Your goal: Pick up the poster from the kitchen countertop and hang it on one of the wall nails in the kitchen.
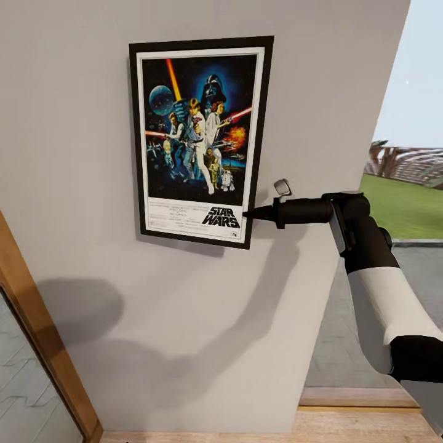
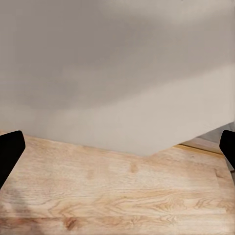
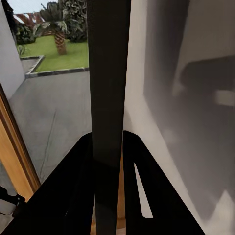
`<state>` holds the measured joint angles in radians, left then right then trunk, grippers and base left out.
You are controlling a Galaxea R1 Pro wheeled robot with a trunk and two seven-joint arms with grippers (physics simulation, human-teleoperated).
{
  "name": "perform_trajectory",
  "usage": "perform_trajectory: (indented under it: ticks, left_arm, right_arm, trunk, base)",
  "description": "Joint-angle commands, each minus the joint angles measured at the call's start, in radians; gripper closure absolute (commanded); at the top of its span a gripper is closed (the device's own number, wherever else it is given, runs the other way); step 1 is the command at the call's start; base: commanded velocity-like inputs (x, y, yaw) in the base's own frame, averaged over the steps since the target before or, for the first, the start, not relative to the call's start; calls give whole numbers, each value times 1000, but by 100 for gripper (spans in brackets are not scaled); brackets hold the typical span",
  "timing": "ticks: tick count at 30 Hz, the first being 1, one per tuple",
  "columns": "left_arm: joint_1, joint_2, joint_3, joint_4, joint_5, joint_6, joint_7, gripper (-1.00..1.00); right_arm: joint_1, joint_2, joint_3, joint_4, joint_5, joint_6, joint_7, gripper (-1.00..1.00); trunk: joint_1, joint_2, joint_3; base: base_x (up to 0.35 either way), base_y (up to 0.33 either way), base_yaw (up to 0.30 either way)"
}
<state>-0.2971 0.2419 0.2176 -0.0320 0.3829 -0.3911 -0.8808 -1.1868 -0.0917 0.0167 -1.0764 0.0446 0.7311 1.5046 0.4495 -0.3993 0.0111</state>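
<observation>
The poster (image 1: 197, 135) is held just in front of the grey wall (image 1: 67, 154), upright and tilted slightly. It has a black frame, a white border and the "STAR WARS" logo at the bottom. My right gripper (image 1: 249, 215) is shut on its lower right edge. In the right wrist view that edge is a dark strip (image 3: 108, 88) clamped between the black fingers (image 3: 73, 191). My left gripper (image 2: 117, 152) is open with its fingertips (image 2: 10, 152) far apart and nothing between them, over wooden floor. The wall nails are hidden and the kitchen countertop is out of view.
A wooden door frame (image 1: 43, 351) runs up at the lower left. The wall ends at a corner on the right, and beyond it lie grey paving (image 1: 369, 344) and a lawn (image 1: 406, 209). Light wood floor (image 1: 344, 424) meets the base of the wall.
</observation>
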Motion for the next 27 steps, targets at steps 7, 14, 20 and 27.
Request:
perform_trajectory:
  ticks: [7,14,20,27]
  left_arm:
    - [0,0,8,1,-7,-5,-3,-100]
    - [0,0,8,1,-7,-5,-3,-100]
    - [0,0,8,1,-7,-5,-3,-100]
    - [0,0,8,1,-7,-5,-4,-100]
  right_arm:
    - [-1,0,0,0,4,13,6,100]
    - [-1,0,0,3,4,-16,6,100]
    - [-1,0,0,9,4,-46,6,100]
    - [-1,0,0,10,5,-51,6,100]
  trunk:
    - [0,-1,0]
    - [0,-1,0]
    - [0,-1,0]
    - [0,-1,0]
  base:
    - [39,0,0]
    - [2,0,0]
    - [68,0,0]
    - [43,0,0]
